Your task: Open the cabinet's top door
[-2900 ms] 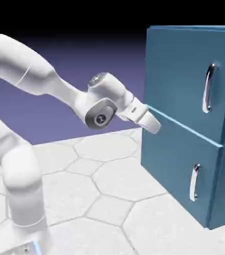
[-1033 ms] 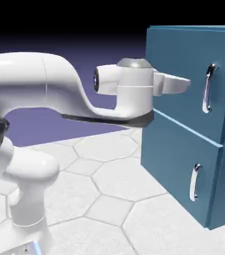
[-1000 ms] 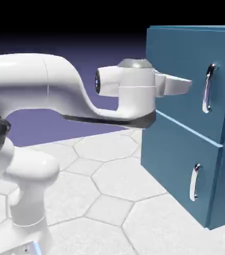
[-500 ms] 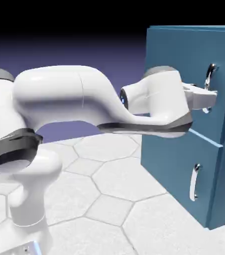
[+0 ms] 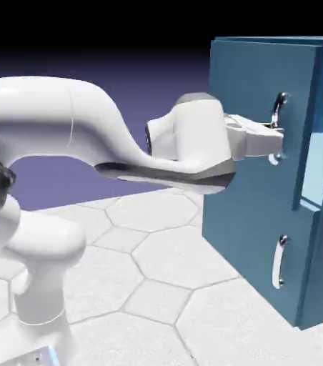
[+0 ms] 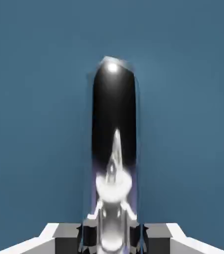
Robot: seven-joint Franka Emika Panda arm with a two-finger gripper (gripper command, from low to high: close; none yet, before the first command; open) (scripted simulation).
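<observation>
Top door (image 5: pixel 254 86) is ajar. Going from the exterior view's left: arm (image 5: pixel 32 114) is bent, drawn back toward its base versus half a second ago, when it was reaching to a door that sat flush. Next, end effector (image 5: pixel 279 142), clamped on the top door's handle (image 5: pixel 281 107); hand view has the bar running between the fingertips. That door is on the cabinet's (image 5: pixel 261 236) upper part, its free edge now off the frame, pale inner shelf (image 5: pixel 318 168) showing in the gap at right. Lower door's handle (image 5: pixel 279 263) hasn't moved. Reads as grip good, pull working, opening only begun. I'd keep pulling, curving with the hinge; a straight pull could slip off the bar.
</observation>
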